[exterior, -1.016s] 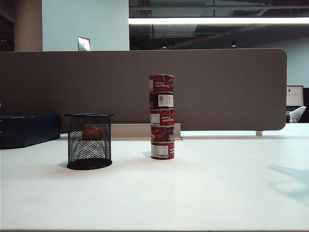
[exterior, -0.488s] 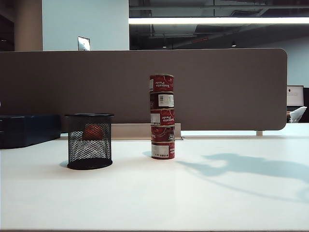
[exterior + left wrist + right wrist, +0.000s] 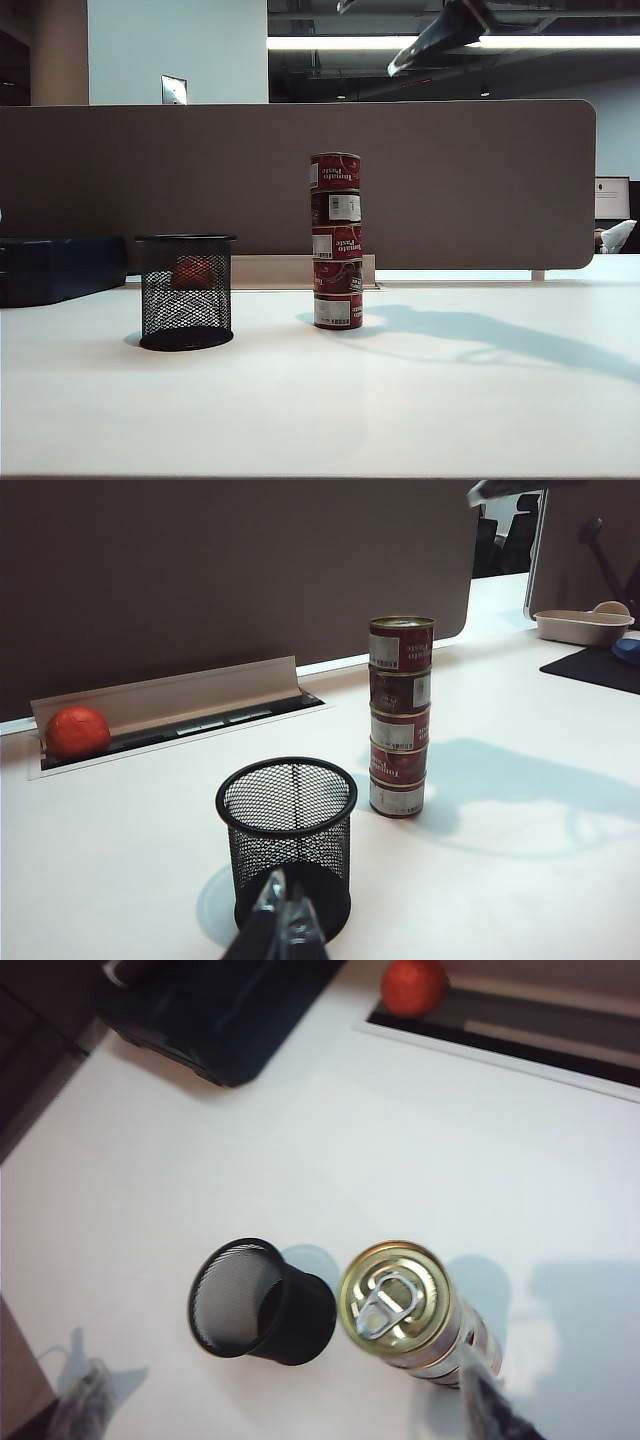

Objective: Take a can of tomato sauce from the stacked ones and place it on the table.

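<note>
The bright-red can of tomato sauce (image 3: 335,171) with a gold lid tops the stack of five short round tins (image 3: 336,240) on the white table (image 3: 400,400); the right gripper (image 3: 290,1410) hangs above it, fingers spread wide, empty; the left gripper (image 3: 283,920) sits near the black wire-mesh cup (image 3: 288,840), fingers nearly together, empty.

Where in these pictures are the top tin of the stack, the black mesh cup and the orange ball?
top tin (image 3: 335,172), exterior view, on its red side wall.
black mesh cup (image 3: 288,846), left wrist view, on its mesh wall.
orange ball (image 3: 414,985), right wrist view, on its middle.
</note>
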### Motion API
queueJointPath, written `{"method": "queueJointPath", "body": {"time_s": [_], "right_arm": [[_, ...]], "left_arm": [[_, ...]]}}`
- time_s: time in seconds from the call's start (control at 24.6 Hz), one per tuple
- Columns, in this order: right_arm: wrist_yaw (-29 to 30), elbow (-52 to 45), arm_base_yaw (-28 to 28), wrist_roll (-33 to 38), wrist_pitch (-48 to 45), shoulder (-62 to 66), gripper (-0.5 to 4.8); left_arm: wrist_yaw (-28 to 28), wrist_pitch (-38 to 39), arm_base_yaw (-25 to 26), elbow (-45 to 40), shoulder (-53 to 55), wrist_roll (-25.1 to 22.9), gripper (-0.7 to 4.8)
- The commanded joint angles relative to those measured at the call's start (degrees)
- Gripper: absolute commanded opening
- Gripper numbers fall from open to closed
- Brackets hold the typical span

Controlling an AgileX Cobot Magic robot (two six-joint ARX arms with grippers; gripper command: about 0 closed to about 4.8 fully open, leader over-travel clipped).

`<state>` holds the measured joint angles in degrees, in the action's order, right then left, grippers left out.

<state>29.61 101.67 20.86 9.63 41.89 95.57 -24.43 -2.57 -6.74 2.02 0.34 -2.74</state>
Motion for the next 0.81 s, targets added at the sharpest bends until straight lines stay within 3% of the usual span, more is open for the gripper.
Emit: {"method": "queueJointPath", "body": {"time_s": [0.04, 0.81], "right_arm": [[-2.4, 0.3, 1.8, -1.3, -0.5, 2.2, 4.79], [-8.6, 0.3, 5.2, -2.8, -4.6, 12.0, 4.79]], "left_arm": [[-0.3, 0.2, 0.0, 0.2, 0.0, 0.2, -0.06], [-0.3, 0.8, 0.0, 0.2, 0.0, 0.2, -0.06]]}}
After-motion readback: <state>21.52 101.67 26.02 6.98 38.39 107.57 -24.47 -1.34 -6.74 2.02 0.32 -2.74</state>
